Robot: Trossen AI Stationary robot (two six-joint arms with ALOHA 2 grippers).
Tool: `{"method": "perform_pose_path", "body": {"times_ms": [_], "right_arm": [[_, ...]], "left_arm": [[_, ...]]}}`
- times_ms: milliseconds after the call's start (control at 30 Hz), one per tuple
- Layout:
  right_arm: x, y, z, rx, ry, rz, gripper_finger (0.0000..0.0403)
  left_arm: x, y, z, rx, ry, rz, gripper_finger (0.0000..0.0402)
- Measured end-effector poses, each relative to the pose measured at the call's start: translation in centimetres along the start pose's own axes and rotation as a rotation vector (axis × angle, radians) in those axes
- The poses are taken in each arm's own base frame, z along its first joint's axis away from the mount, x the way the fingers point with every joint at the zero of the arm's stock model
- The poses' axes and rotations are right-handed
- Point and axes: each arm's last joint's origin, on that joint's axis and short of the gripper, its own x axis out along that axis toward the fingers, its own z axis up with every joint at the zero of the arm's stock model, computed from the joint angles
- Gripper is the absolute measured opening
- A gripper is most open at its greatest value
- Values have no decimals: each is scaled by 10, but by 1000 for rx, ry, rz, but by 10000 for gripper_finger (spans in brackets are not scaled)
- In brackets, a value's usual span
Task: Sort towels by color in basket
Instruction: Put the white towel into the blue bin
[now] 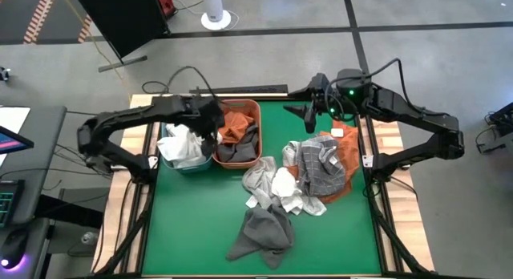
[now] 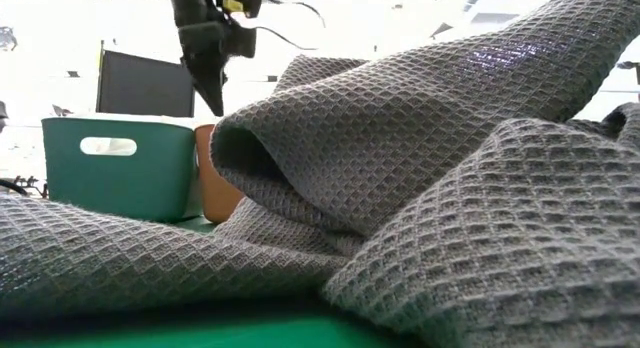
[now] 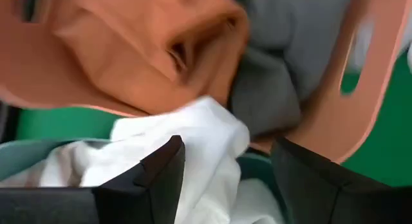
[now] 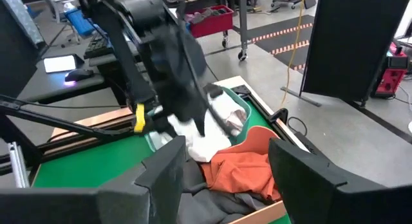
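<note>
Left end effector [image 1: 210, 128] hangs over the seam between the teal basket [image 1: 171, 162] and orange basket [image 1: 255, 111], fingers spread around a white towel [image 3: 212, 130], apparently about to grip it; next it must close on the towel. Right end effector [image 1: 307, 112] waits spread-fingered above the bench [image 1: 200, 223], unsorted towels [image 1: 300, 183] heaped nearby

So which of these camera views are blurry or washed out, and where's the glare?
Low view: the room behind is blown out white, and a grey waffle towel up close fills most of the picture. Left wrist view: soft and out of focus, with a white towel and an orange towel right at the lens. Right wrist view: the left arm is motion-smeared. High view: evenly lit, no glare.
</note>
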Motion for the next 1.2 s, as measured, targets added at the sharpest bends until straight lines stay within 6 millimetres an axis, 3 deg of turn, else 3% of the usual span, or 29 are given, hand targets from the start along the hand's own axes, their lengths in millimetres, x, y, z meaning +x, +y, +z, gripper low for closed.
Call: {"method": "perform_pose_path", "body": {"times_ms": [167,267,333,433,500,600,733,900,1033,1200], "right_arm": [[0,0,0,1,0,0,246],[0,0,0,1,0,-1,246],[0,0,0,1,0,-1,246],[0,0,0,-3,0,-1,246],[0,0,0,-4,0,-1,246],[0,0,0,-4,0,-1,246],[0,0,0,-4,0,-1,246],[0,0,0,-9,0,-1,246],[0,-1,0,-25,-1,-3,246],[0,-1,0,-20,-3,-2,246]], "left_arm": [[23,-1,-1,89,158,-4,218],[33,0,-2,111,223,46,192],[34,0,-2,120,237,68,149],[35,-1,-3,115,259,87,52],[34,0,-3,77,257,98,16],[21,1,-4,29,221,134,5],[-11,7,-9,-62,171,167,3],[-39,15,-34,-151,364,174,2],[-36,17,-43,-209,431,91,1],[-16,19,-45,-359,509,53,1]]}}
